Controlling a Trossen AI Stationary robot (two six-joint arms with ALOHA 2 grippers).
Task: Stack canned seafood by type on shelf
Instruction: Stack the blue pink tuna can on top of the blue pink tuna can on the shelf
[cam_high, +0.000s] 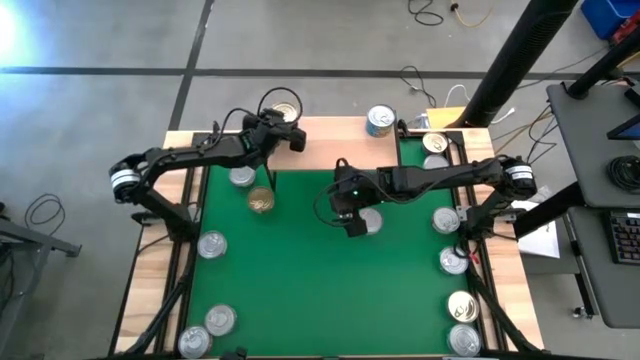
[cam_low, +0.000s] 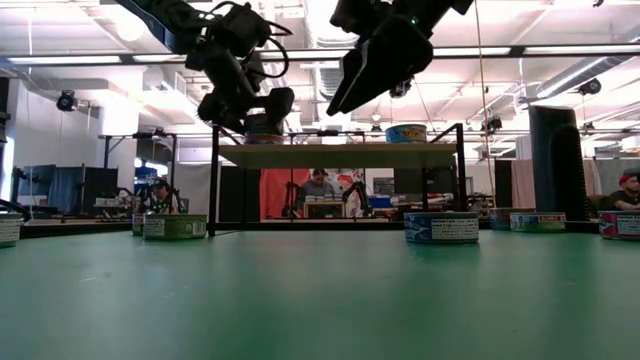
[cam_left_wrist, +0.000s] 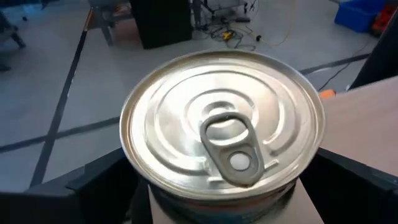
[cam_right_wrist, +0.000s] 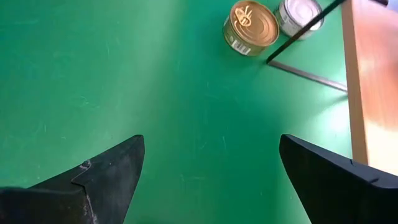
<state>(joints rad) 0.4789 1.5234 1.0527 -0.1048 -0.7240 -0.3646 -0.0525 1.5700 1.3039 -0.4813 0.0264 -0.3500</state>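
While my left gripper (cam_left_wrist: 217, 205) sits at the shelf's (cam_low: 340, 155) left end, its fingers stand spread either side of a silver pull-tab tin (cam_left_wrist: 222, 127) resting on the board. I have the right gripper (cam_right_wrist: 208, 180) hanging empty and wide apart over the green mat (cam_right_wrist: 124, 81), a gold tin (cam_right_wrist: 251, 26) well ahead of it.

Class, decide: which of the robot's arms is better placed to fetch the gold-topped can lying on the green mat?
Probably the right. Its open right gripper hangs empty over the mat with the gold-topped can ahead, while the left gripper is at the shelf, fingers around a silver can.
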